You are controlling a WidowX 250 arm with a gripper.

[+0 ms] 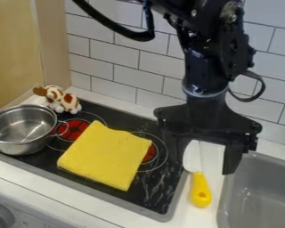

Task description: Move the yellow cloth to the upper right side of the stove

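One yellow cloth (106,156), flat and roughly square with a gently wavy edge, lay mid-stove (154,191), partly covering two red burners (73,129), as the claw (203,167) hung near the sink (258,191), fingers apart.

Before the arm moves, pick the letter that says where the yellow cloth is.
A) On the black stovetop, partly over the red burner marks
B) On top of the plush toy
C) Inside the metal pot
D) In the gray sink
A: the yellow cloth lies on the black stovetop, with red burner marks showing past its edges.
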